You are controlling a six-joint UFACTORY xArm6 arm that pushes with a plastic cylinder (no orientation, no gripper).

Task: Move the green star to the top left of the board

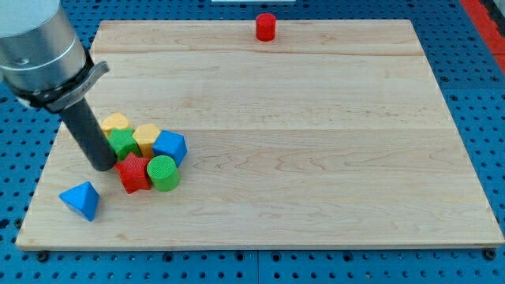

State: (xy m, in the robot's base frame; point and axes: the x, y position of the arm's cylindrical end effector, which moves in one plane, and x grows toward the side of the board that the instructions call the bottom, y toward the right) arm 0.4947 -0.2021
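1. Wood grain is running across the pale board [300, 142], which is filling most of the frame and lying on a blue perforated table [473, 71].
2. My rod is coming down from the upper left of the frame, and my tip [102, 166] is resting on the board in the lower left area; the arm is carrying no gripper at all, so nothing is being grasped or clenched.
3. My tip is sitting at the left edge of a tight cluster of blocks, touching or nearly touching the green star [121, 141], which is lying just to its upper right; the rod is hiding part of that star.
4. A yellow block [115, 123] is sitting just above the green star, partly behind the rod, and its shape is hard to make out.
5. A second yellow block [147, 138] is pressing against the star's right side.
6. A blue block [170, 147] with slanted faces is sitting at the cluster's right end.
7. A red star [133, 172] is lying just right of my tip, below the green star.
8. A green cylinder [163, 173] is standing beside the red star, on its right.
9. A blue pyramid-like block [80, 199] is lying apart, toward the lower left corner.
10. A red cylinder [266, 27] is standing alone at the top edge, well apart from everything else.
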